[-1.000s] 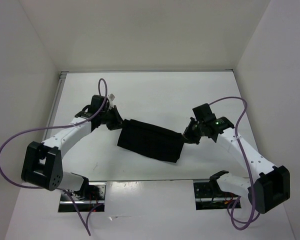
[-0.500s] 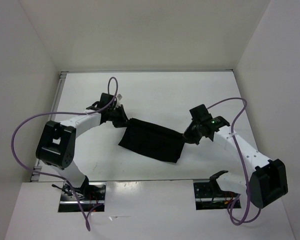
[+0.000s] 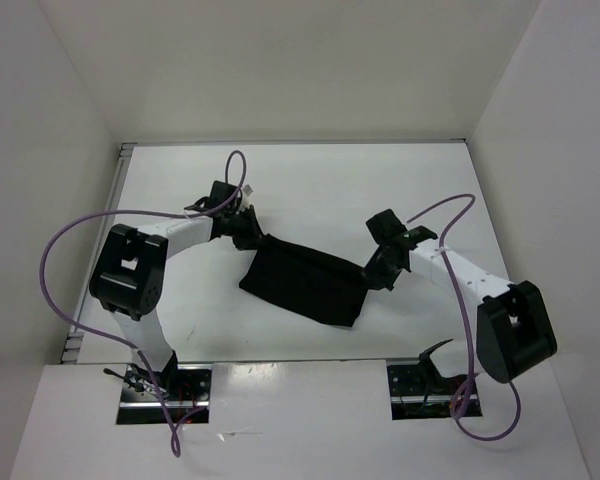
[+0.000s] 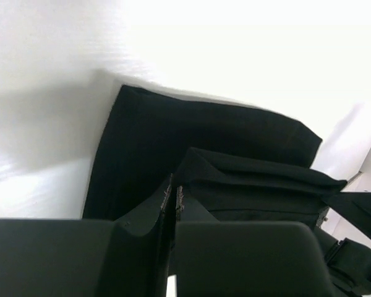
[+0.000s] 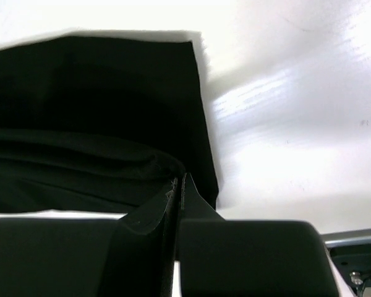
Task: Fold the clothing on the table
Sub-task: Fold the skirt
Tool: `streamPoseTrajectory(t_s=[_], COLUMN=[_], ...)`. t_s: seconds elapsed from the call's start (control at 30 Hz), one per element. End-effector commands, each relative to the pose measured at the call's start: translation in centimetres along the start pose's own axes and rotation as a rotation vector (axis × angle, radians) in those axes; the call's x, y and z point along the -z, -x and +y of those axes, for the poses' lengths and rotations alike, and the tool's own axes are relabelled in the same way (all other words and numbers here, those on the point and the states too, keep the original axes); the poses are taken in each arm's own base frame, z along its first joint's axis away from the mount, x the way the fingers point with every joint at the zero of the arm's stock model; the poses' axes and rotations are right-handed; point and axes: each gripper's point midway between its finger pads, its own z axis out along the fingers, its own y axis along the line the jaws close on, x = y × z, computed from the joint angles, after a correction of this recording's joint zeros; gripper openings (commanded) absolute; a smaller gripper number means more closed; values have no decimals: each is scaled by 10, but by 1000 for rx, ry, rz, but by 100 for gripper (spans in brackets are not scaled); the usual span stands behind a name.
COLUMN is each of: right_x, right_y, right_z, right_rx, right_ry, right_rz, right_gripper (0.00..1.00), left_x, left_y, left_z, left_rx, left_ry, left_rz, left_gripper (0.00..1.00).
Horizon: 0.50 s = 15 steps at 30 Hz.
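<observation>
Top external: left gripper [image 3: 252, 238] and right gripper [image 3: 372, 272] clamp the clothing [image 3: 305, 285]. Limp, light fabric; its corners likely hold best.

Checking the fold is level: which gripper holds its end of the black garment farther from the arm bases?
The left gripper: its pinched corner of the clothing sits farther from the bases than the end held by the right gripper.

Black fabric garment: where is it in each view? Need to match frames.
Top external: black fabric garment mid-frame, on the glossy white table.
Left wrist: centre, running to the bottom edge.
Right wrist: left and centre.
Shared landmark: glossy white table bordering the garment.
</observation>
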Motion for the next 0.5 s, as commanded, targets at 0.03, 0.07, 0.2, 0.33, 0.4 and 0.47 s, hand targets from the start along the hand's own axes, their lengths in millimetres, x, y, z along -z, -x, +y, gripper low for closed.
streamPoseTrajectory(t_s=[0.03,0.07,0.2,0.33,0.4,0.47], right_x=[-11,-14,-13,-8,1,19], right_y=[13,14,39,46,46,47], right_z=[-8,-7,8,18,13,15], right_rx=[24,34,42,55,45,38], right_ry=[-88,-88,-99,-101,-108,-65], right_rz=[-52,-52,-136,-145,-151,-177], right_gripper=[0,0,16,43,47,50], left_x=[-8,-11,-16,-5,16,36], left_y=[27,25,35,58,71,80], left_z=[5,8,5,1,-7,-12], left_rx=[-47,-42,-40,-35,-39,-42], left_ry=[20,26,24,51,60,58], left_rz=[-74,-65,-84,-154,-208,-259], left_gripper=[3,3,54,90,95,96])
